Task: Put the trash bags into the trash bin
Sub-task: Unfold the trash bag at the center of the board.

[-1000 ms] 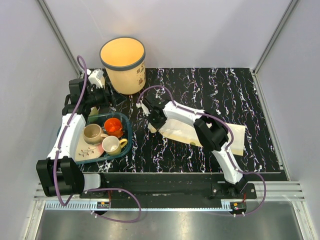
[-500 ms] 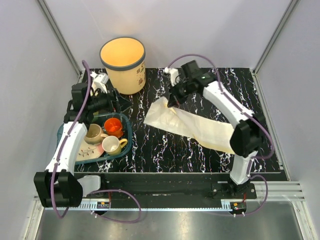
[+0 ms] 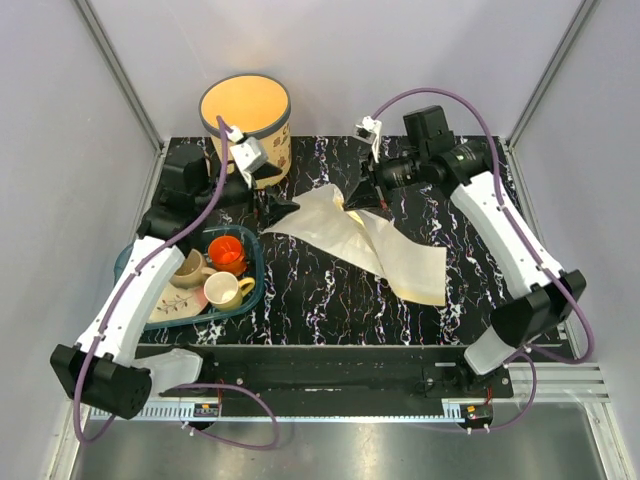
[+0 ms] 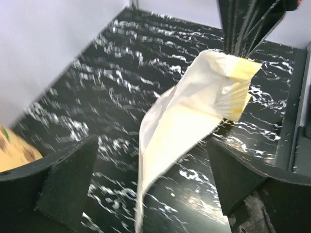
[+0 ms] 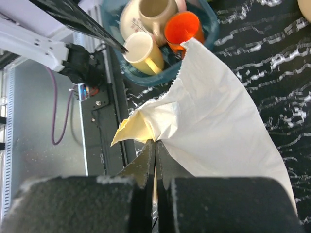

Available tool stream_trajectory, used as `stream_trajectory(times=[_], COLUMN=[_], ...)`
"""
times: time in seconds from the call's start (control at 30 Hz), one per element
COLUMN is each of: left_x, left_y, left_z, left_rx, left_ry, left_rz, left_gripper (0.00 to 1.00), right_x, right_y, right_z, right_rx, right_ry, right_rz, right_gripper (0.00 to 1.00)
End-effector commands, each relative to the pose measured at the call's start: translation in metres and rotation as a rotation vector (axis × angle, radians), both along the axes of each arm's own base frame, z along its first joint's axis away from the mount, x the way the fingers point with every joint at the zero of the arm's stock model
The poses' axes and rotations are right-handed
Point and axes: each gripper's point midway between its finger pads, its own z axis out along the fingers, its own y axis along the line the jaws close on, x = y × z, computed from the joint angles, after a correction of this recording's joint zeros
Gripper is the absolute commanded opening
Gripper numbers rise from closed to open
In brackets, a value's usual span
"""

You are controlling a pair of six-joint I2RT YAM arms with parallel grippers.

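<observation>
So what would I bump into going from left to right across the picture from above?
teal dish tray → trash bin → trash bag

Bench [image 3: 330,300]: black marble-look top, white veining. Plain pale grey walls [image 3: 400,60] left, far and right, with aluminium posts [image 3: 118,72] at the far corners. Near edge: slotted metal rail [image 3: 560,380], then brushed metal sheet [image 3: 350,450], possibly floor. Light even.

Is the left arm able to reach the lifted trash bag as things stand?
Probably yes: the open left hand faces the trash bag, held up by the right hand, nothing between.
</observation>
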Motion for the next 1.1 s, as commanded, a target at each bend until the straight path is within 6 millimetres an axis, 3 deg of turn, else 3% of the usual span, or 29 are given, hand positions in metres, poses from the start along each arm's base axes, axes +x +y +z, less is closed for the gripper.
stream_trajectory(times=[0.0, 0.03, 0.13, 0.23, 0.33, 0.4, 0.43, 0.53, 0.67, 0.7, 0.77, 0.9, 0.97, 1.07], left_x=[-0.018, -0.024, -0.019, -0.007, 0.016, 0.020, 0.027, 0.022, 0.031, 0.033, 0.040, 0.050, 0.053, 0.054], left_y=[-0.032, -0.044, -0.052, -0.042, -0.013, -0.003, 0.011, 0.023, 0.041, 0.044, 0.053, 0.068, 0.074, 0.083], left_z=[0.043, 0.045, 0.048, 0.051, 0.043, 0.039, 0.037, 0.026, 0.022, 0.023, 0.027, 0.020, 0.016, 0.015], left_rx=[0.108, 0.131, 0.178, 0.184, 0.196, 0.144, 0.131, 0.076, -0.008, -0.037, -0.059, -0.062, -0.059, -0.064], left_ry=[-0.348, -0.411, -0.440, -0.363, -0.281, -0.191, -0.158, -0.048, 0.008, 0.038, 0.045, 0.060, 0.073, 0.077], left_rz=[-0.195, -0.236, -0.215, -0.102, 0.120, 0.171, 0.214, 0.198, 0.266, 0.277, 0.301, 0.345, 0.366, 0.374], left_gripper=[0.98, 0.98, 0.97, 0.94, 0.90, 0.87, 0.82, 0.72, 0.40, 0.36, 0.31, 0.31, 0.31, 0.19], right_x=[-0.035, -0.038, -0.045, -0.054, -0.062, -0.067, -0.066, -0.067, -0.080, -0.083, -0.083, -0.084, -0.075, -0.059], right_y=[-0.006, -0.006, -0.011, -0.018, -0.024, -0.029, -0.031, -0.035, -0.035, -0.035, -0.036, -0.041, -0.046, -0.060], right_z=[0.051, 0.052, 0.062, 0.079, 0.103, 0.114, 0.117, 0.135, 0.148, 0.152, 0.154, 0.163, 0.167, 0.179], right_rx=[0.110, 0.115, 0.124, 0.134, 0.181, 0.195, 0.199, 0.224, 0.269, 0.277, 0.281, 0.290, 0.286, 0.286], right_ry=[-0.105, -0.116, -0.162, -0.225, -0.306, -0.328, -0.338, -0.377, -0.359, -0.352, -0.358, -0.367, -0.389, -0.437], right_rz=[0.091, 0.105, 0.105, 0.083, 0.042, -0.001, -0.018, -0.062, -0.043, -0.039, -0.051, -0.095, -0.149, -0.266], right_gripper=[0.00, 0.00, 0.00, 0.00, 0.00, 0.00, 0.00, 0.00, 0.00, 0.00, 0.00, 0.00, 0.00, 0.00])
